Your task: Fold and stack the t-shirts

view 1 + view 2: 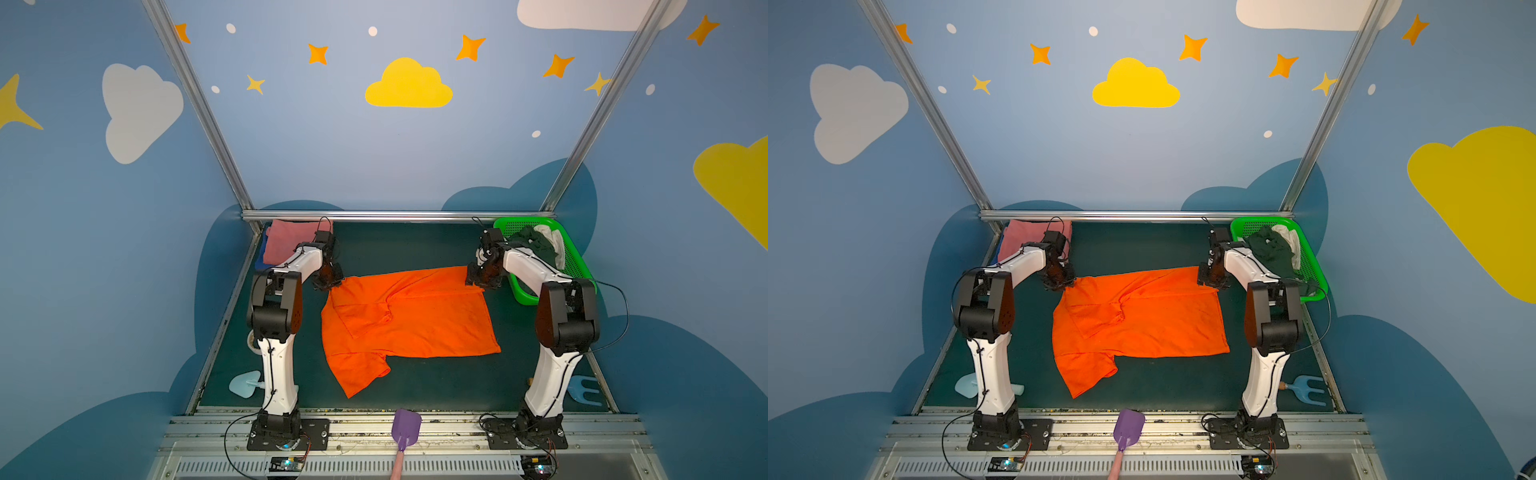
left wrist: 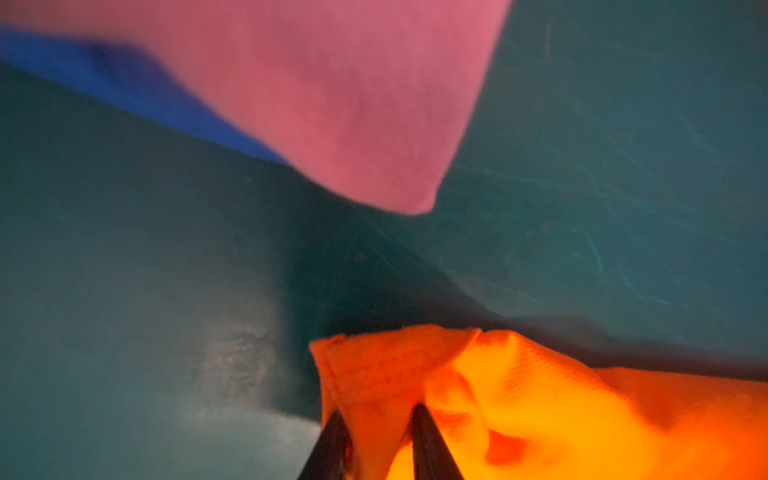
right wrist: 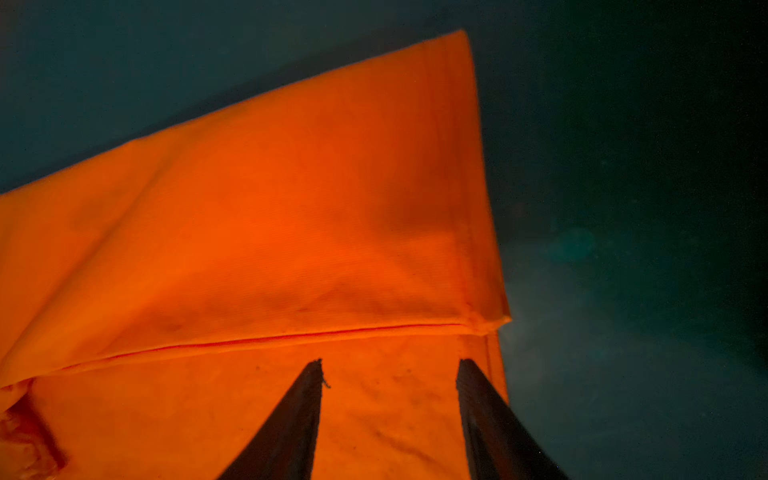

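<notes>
orange t-shirt (image 1: 409, 320) lies spread mid worktop (image 1: 395, 249) between the two arms. Hem end is toward the right arm, one sleeve pokes toward the near edge, and the far edge is partly doubled over. Thin soft knit, light, zero stiffness, so expect sag and creases wherever it's unsupported, and a single layer can slide out of a pinch. Best hold is the hemmed corners, both far corners together, catching every layer. left tool (image 2: 378, 413) is at the far-left corner, jaws nearly together with a bunched, stitched bit of orange cloth pinched between them. right tool (image 3: 389, 363) is over the far-right corner, jaws well apart, gripping nothing. Flat cloth lies under the fingers, with the folded edge just past the tips. My read: the right side needs a bite before any lift, or the fold skews. pink t-shirt (image 1: 286, 241) sits folded on blue t-shirt (image 2: 137, 91) in the far-left corner, near the left tool and clear of the orange. Green basket (image 1: 525, 297) is far right.
</notes>
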